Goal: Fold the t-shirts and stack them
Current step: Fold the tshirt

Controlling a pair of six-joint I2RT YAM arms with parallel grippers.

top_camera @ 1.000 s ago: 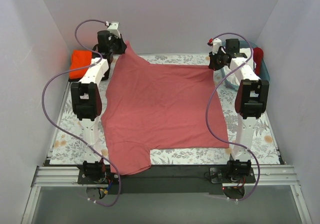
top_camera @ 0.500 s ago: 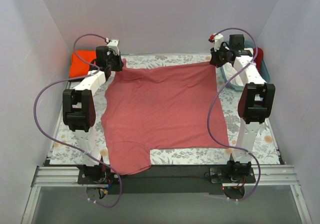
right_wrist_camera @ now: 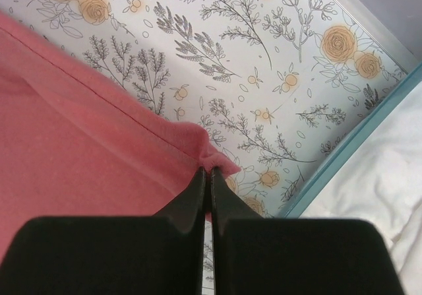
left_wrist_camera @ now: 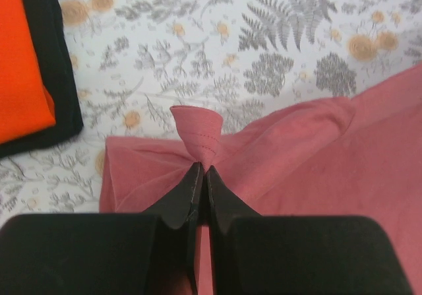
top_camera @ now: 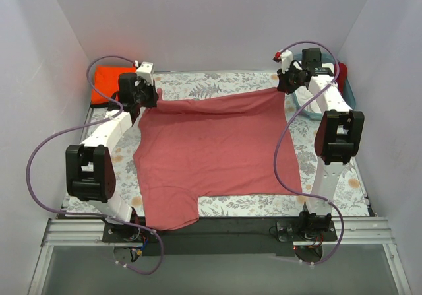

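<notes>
The dusty rose-red t-shirt (top_camera: 211, 143) lies spread over the floral table, one sleeve hanging over the near edge. My left gripper (top_camera: 157, 96) is shut on its far left corner, which bunches at the jaws in the left wrist view (left_wrist_camera: 201, 169). My right gripper (top_camera: 280, 87) is shut on its far right corner, pinched at the hem in the right wrist view (right_wrist_camera: 210, 169). The folded orange t-shirt (top_camera: 109, 80) sits at the far left on a black t-shirt (left_wrist_camera: 59, 64), whose edge shows in the left wrist view.
The teal basket (top_camera: 349, 90) stands at the far right beside my right arm, with white cloth (right_wrist_camera: 376, 189) in it. White walls close in the table on the left, back and right. The floral cloth (top_camera: 217, 80) shows beyond the shirt's far edge.
The left gripper has carried the shirt's far left corner toward the near side. The far edge now stretches wider and flatter across the table, and the left arm has swung left.
</notes>
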